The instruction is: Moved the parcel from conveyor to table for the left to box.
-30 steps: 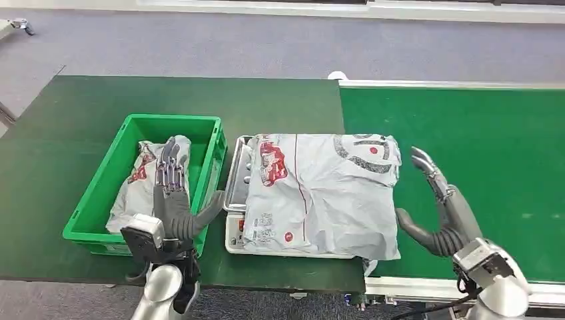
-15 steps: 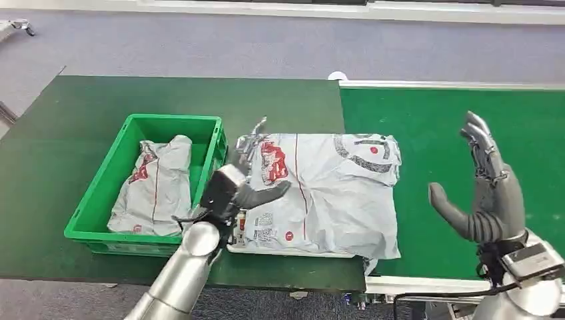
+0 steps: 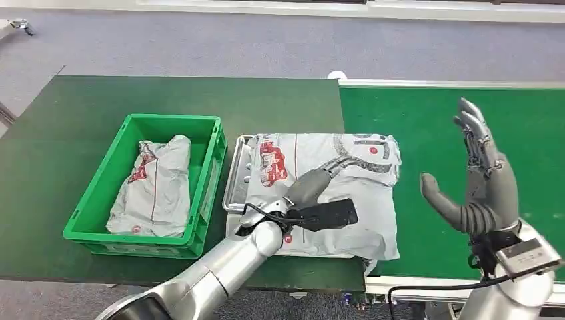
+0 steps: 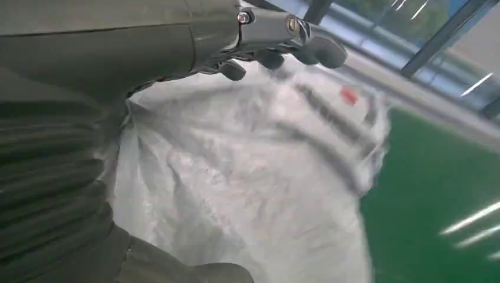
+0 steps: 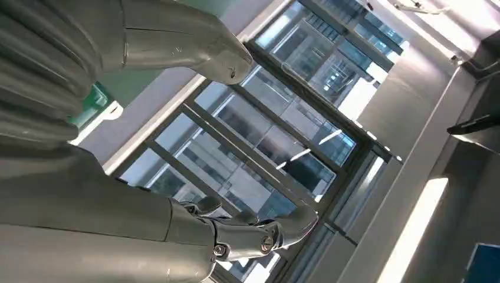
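parcel (image 3: 333,190) on tabletop tray (image 3: 234,175), done | left hand (image 3: 318,181) spread flat over it | right hand (image 3: 483,187) wide, 3 o'clock | boxing into crate (image 3: 100,193) at 9 o'clock left

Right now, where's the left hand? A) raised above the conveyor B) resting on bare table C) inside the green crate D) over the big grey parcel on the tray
D: the left hand reaches across the large grey parcel lying on the metal tray, fingers spread over it; the green crate sits off to its side.
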Tool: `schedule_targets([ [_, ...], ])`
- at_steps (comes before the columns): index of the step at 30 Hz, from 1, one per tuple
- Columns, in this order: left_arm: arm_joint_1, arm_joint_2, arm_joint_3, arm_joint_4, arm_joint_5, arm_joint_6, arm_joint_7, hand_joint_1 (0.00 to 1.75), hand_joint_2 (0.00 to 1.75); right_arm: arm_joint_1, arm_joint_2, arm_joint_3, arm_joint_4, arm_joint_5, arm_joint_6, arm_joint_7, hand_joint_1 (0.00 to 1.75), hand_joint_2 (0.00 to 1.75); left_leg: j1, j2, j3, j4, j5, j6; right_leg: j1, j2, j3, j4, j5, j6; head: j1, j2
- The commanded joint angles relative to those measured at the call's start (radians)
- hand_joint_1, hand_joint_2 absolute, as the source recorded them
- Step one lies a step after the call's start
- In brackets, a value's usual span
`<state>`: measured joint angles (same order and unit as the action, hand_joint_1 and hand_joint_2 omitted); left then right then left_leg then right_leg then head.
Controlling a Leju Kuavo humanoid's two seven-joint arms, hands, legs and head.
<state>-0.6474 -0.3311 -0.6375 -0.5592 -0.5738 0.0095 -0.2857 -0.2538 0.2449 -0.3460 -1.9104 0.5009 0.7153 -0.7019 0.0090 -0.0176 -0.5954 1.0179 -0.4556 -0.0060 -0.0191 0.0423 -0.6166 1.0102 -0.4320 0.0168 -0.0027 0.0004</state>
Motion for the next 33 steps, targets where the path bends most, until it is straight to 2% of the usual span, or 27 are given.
schedule_targets([
  [1, -0.072, -0.016, -0.177, 0.184, -0.012, 0.021, 0.009, 0.00, 1.75, 0.010, 0.033, 0.125, 0.078, 0.033, -1.413, 0.004, 0.00, 1.75, 0.000, 0.003, 0.002, -0.002, 0.000, 0.000, 0.001, -0.002, 0.002, -0.002, 0.000, -0.002, 0.000, 0.000],
  [9, -0.080, -0.017, -0.170, 0.211, -0.060, 0.068, 0.111, 0.00, 1.75, 0.010, 0.026, 0.121, 0.080, 0.044, -1.413, 0.004, 0.00, 1.75, 0.000, 0.004, 0.002, -0.002, 0.000, 0.000, 0.001, -0.001, 0.002, -0.002, 0.000, -0.002, 0.000, 0.000],
  [10, -0.079, -0.011, -0.175, 0.213, -0.078, 0.093, 0.127, 1.62, 1.75, 0.008, 0.024, 0.124, 0.086, 0.042, -1.413, 0.004, 0.00, 1.75, 0.000, 0.003, 0.001, -0.001, 0.000, 0.000, 0.001, -0.001, 0.001, -0.001, 0.000, -0.001, 0.000, 0.000],
  [11, -0.077, -0.009, -0.170, 0.213, -0.081, 0.099, 0.135, 1.62, 1.75, 0.008, 0.022, 0.126, 0.088, 0.042, -1.413, 0.004, 0.00, 1.75, 0.000, 0.003, 0.001, 0.000, 0.000, 0.000, 0.001, 0.000, 0.001, 0.000, 0.000, -0.001, 0.000, 0.000],
  [12, -0.077, -0.009, -0.170, 0.213, -0.081, 0.099, 0.135, 1.75, 1.75, 0.008, 0.022, 0.126, 0.088, 0.042, -1.413, 0.004, 0.00, 1.75, 0.000, 0.004, 0.002, -0.002, 0.000, 0.000, 0.001, -0.001, 0.002, -0.002, 0.000, -0.002, 0.000, 0.000],
  [17, -0.071, 0.011, -0.182, 0.213, -0.149, 0.165, 0.205, 1.75, 1.75, 0.015, 0.017, 0.133, 0.090, 0.049, -1.413, 0.004, 0.00, 1.75, 0.000, 0.004, 0.003, -0.003, 0.000, 0.000, 0.001, -0.002, 0.003, -0.003, 0.001, -0.002, 0.000, 0.000],
  [24, -0.060, 0.022, -0.173, 0.213, -0.172, 0.166, 0.231, 1.75, 1.75, 0.005, 0.011, 0.133, 0.104, 0.053, -1.413, 0.004, 0.00, 1.75, 0.001, 0.004, 0.001, -0.001, -0.001, 0.000, 0.001, 0.001, 0.001, -0.001, 0.000, -0.001, 0.000, 0.000],
  [27, -0.048, 0.027, -0.147, 0.200, -0.169, 0.191, 0.211, 1.75, 1.75, 0.014, 0.010, 0.130, 0.095, 0.054, -1.413, 0.004, 0.00, 1.75, 0.000, 0.005, 0.003, -0.003, 0.000, 0.000, 0.001, 0.000, 0.002, -0.002, 0.001, -0.001, 0.000, 0.000],
  [29, -0.032, 0.034, -0.126, 0.169, -0.178, 0.296, 0.168, 1.75, 1.75, 0.034, 0.011, 0.128, 0.072, 0.051, -1.413, 0.004, 0.00, 1.75, 0.000, 0.005, 0.002, -0.002, 0.000, 0.000, 0.001, 0.000, 0.002, -0.002, 0.001, -0.001, 0.000, 0.000],
  [33, -0.017, 0.040, -0.075, 0.125, -0.161, 0.412, 0.091, 1.75, 1.75, 0.050, 0.015, 0.125, 0.045, 0.051, -1.413, 0.004, 0.00, 1.75, 0.000, 0.004, 0.003, -0.003, 0.000, 0.000, 0.001, -0.001, 0.002, -0.002, 0.000, -0.002, 0.000, 0.000],
])
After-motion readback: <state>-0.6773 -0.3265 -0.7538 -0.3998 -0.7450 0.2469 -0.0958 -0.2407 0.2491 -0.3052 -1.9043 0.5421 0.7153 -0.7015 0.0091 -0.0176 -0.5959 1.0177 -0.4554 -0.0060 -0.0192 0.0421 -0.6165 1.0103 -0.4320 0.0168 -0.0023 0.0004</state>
